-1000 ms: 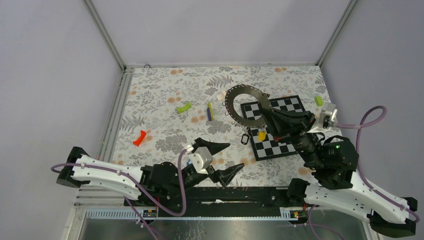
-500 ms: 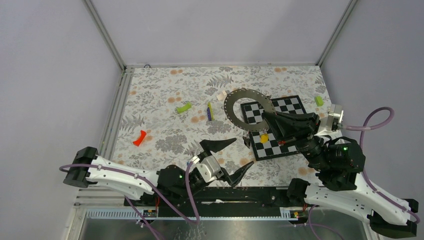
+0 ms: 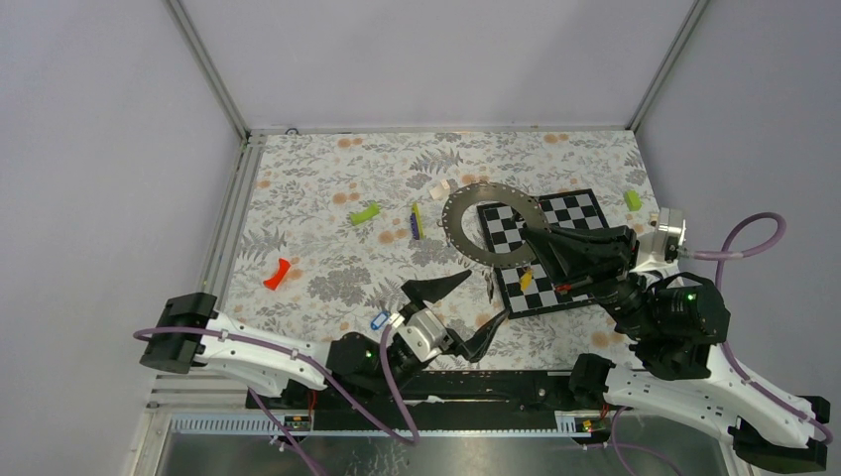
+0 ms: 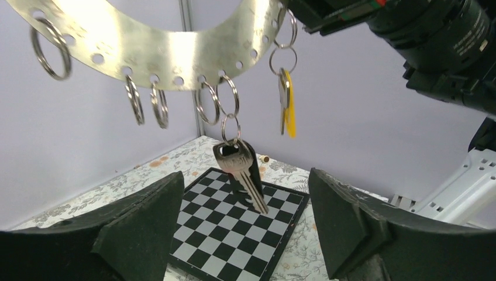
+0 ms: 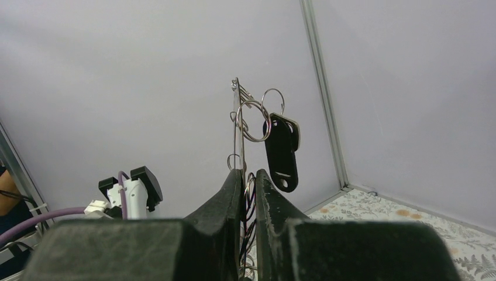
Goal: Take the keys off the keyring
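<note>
My right claw (image 5: 248,177) is pinched tight on the rim of the keyring (image 4: 175,64), holding it in the air above the checkered board (image 3: 572,212) near the right edge of the counter (image 3: 317,188). My left claw (image 3: 464,309) is spread wide just beneath the hoop, gripping nothing. Two keys hang from it: the black-headed key (image 4: 243,170) and the yellow-headed key (image 4: 289,111). A blue key (image 3: 380,320) lies loose by the near edge, so I judge one is off and two are left.
</note>
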You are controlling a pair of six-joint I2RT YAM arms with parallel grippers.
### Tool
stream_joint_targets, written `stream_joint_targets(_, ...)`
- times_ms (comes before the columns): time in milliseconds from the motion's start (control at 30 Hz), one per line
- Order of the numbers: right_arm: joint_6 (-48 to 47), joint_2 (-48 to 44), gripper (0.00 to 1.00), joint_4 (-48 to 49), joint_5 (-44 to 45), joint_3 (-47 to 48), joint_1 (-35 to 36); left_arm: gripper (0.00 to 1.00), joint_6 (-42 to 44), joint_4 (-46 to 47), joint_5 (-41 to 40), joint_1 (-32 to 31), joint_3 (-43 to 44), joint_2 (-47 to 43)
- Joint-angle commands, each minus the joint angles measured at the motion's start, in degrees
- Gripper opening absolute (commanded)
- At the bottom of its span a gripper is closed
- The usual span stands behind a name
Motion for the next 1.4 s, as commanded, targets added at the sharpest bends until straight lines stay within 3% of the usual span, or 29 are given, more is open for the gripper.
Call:
stream_joint_targets(0,1.26,-0.99,0.0,4.51,-0.94,2.19,0.28,0.79,-0.57,3.85,-0.79,-0.09,2.99,1.02)
stream_joint_targets(433,2.54,-1.46,0.0,5.13,-1.33,0.88,0.28,0.65,0.0,7.6,-3.64,-0.09,5.44,4.05)
stream_joint_targets(1100,4.72,-2.28,0.0,4.9,-2.99,0.0,0.3,0.55,1.27,8.46,0.55,-0.09,7.71,5.17)
stream_joint_targets(1367,4.74,-2.77,0.0,4.69,-2.37,-0.36,0.28,0.41,0.55,7.26,2.25,-0.09,8.14,5.28)
